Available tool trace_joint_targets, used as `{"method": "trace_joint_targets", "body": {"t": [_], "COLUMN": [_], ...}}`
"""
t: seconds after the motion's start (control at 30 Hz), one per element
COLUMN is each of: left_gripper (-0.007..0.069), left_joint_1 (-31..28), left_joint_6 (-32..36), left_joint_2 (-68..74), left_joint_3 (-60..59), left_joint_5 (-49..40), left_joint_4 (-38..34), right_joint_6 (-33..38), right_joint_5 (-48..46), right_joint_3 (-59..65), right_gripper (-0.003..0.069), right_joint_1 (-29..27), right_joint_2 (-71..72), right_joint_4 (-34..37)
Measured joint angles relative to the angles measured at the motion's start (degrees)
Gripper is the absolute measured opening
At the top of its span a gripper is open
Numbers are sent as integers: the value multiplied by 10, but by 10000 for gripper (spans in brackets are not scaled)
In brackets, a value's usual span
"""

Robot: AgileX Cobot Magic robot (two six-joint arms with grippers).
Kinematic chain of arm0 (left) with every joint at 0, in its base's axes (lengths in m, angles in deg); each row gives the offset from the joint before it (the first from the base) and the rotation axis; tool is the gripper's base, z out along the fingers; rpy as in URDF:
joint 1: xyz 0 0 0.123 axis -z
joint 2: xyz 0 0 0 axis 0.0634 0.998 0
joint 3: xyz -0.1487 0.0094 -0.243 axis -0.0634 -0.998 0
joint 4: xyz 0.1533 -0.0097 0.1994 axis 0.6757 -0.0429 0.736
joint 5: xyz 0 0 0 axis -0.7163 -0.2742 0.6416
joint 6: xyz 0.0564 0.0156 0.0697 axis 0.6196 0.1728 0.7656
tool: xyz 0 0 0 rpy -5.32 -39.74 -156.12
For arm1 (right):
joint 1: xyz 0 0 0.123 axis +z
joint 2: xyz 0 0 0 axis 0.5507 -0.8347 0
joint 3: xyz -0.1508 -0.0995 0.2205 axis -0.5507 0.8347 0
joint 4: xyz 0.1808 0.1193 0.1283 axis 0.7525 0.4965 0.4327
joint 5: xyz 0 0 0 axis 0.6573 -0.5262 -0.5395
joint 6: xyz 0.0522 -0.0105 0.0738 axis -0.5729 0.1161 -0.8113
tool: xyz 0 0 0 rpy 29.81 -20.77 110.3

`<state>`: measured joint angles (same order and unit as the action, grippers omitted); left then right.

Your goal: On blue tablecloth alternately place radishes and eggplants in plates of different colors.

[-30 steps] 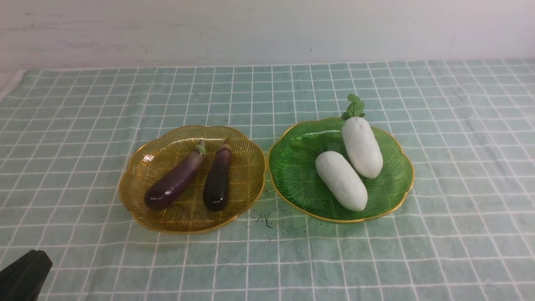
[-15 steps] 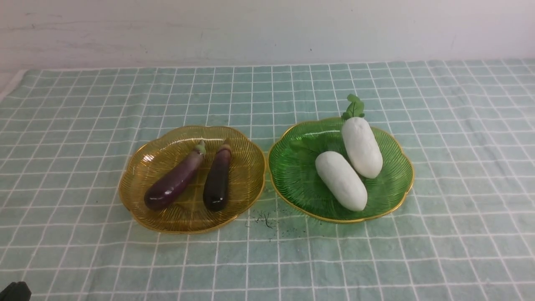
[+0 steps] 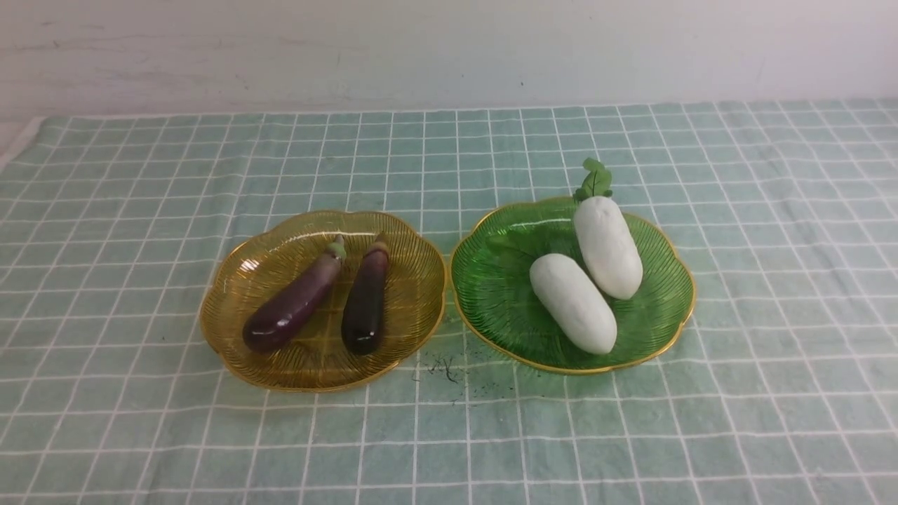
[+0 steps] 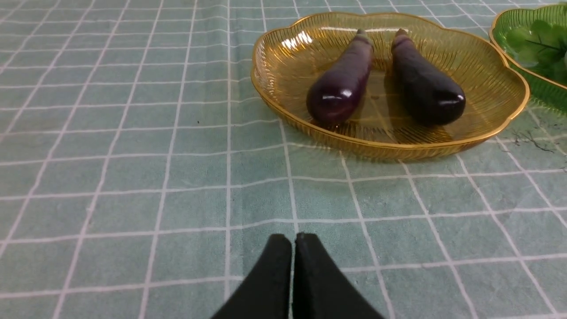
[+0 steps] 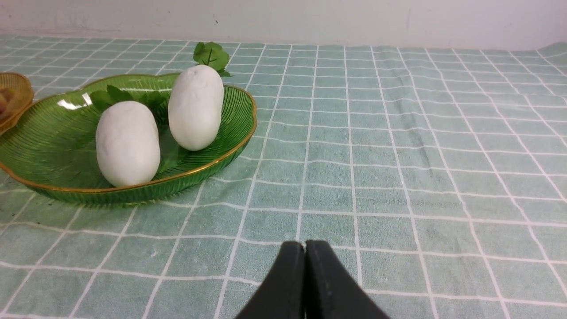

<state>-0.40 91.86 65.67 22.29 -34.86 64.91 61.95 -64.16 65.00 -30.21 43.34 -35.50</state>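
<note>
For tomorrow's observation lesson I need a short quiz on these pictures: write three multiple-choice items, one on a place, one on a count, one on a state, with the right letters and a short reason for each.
1. Where do the eggplants lie?
A. in the amber plate
B. in the green plate
C. on the bare cloth

2. How many radishes are in the green plate?
A. one
B. two
C. three

3. How does the left gripper stand?
A. open over a plate
B. shut on an eggplant
C. shut, holding nothing

Answers:
1. A: both eggplants lie in the amber plate.
2. B: two radishes lie in the green plate.
3. C: the left gripper has its fingers pressed together above the tablecloth, short of the plate.
</note>
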Motion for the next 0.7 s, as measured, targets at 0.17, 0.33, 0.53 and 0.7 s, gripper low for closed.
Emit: {"method": "trace_joint_targets", "body": {"t": [0.17,0.33,0.53,0.7], "left_gripper": [-8,-8,-8,-8], "left_joint_1": [-14,-33,-30,-30], "left_joint_6": [0,0,0,0], "left_joint_2": [0,0,0,0], "left_joint_3": [0,0,0,0], "left_joint_5": [-1,-1,-1,-1], "left_joint_4": [0,0,1,1], "right_joint_6": [0,0,0,0], "right_joint_5": [0,0,0,0], "right_joint_3": [0,0,0,0], "right_gripper": [-15,-15,-15,-15], "right_joint_1": [0,0,0,0], "right_joint_2": [0,0,0,0], "right_joint_4": [0,0,0,0]}}
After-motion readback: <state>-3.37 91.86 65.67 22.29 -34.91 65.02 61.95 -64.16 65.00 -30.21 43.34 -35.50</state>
